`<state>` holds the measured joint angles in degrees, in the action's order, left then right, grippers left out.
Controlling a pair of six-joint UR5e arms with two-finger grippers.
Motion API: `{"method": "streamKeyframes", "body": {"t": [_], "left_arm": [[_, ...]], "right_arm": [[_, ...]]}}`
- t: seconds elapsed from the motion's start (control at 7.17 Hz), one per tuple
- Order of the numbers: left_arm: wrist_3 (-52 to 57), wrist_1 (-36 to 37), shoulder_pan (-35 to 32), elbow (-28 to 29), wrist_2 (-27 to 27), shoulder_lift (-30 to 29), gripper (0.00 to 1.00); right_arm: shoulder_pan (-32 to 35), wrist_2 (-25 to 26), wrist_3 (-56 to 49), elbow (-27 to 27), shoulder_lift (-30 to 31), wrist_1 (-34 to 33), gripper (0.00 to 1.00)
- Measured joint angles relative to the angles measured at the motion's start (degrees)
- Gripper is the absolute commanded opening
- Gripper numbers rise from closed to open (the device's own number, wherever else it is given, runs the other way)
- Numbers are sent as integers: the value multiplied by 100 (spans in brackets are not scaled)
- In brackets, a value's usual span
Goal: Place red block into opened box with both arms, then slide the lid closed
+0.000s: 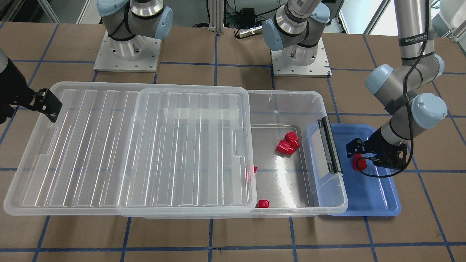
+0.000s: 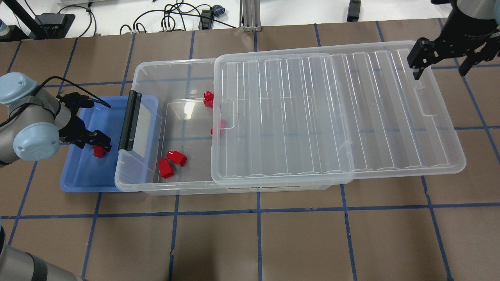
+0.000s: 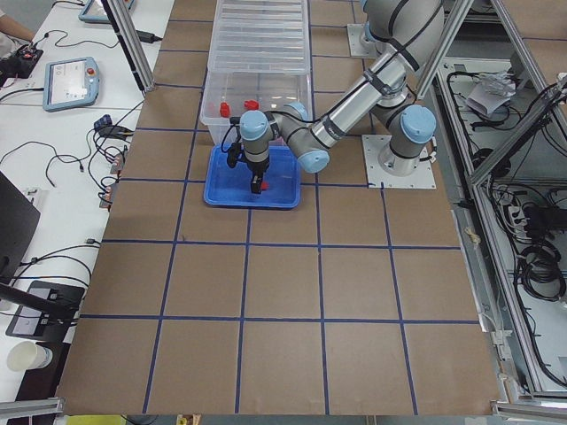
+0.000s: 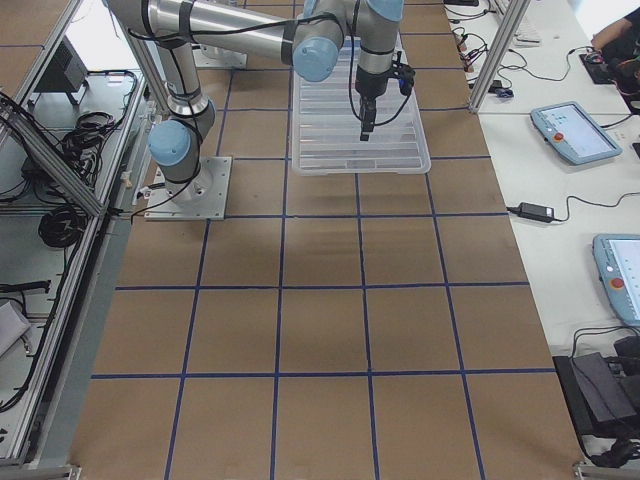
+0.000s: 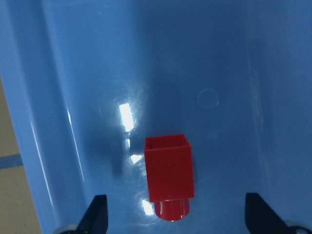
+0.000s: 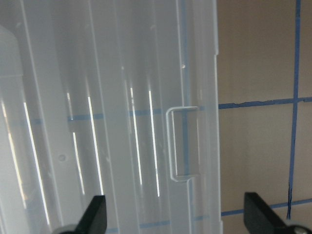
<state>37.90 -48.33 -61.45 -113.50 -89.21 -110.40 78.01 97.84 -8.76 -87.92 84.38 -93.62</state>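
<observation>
A red block (image 5: 169, 175) lies on its side on the floor of the blue tray (image 2: 82, 175), stud toward the bottom edge of the left wrist view. My left gripper (image 5: 178, 219) hangs open just above the block (image 2: 99, 151), one finger on either side and not touching. The clear box (image 2: 129, 183) lies beside the tray, open at the end with the black latch (image 2: 131, 121). Several red blocks (image 2: 176, 157) lie inside. The ribbed lid (image 2: 336, 117) covers the rest of the box and overhangs its far end. My right gripper (image 2: 441, 66) is open above the lid's outer end, near the notch (image 6: 184, 144).
The blue tray (image 1: 375, 196) touches the box's latch end. Both arm bases (image 1: 127, 51) stand on the table behind the box. Brown table with blue tape lines (image 2: 258, 210) surrounds the box.
</observation>
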Motion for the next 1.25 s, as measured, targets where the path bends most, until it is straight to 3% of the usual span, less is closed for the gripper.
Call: {"method": "streamKeyframes", "body": {"t": [0.28, 0.42, 0.84, 0.98, 1.25], "left_arm": [[-134, 87, 1, 69, -13, -135, 8], [-206, 98, -6, 98, -23, -129, 1], [-465, -40, -62, 178, -36, 53, 1], [-529, -449, -79, 397, -43, 213, 1], [-813, -1924, -197, 1321, 35, 598, 1]], "right_arm": [[235, -254, 342, -13, 0, 123, 100], [256, -356, 367, -8, -11, 206, 100], [249, -424, 384, 117, 9, 249, 100], [249, -429, 401, 168, 29, 249, 100], [250, -436, 409, 199, 93, 255, 100]]}}
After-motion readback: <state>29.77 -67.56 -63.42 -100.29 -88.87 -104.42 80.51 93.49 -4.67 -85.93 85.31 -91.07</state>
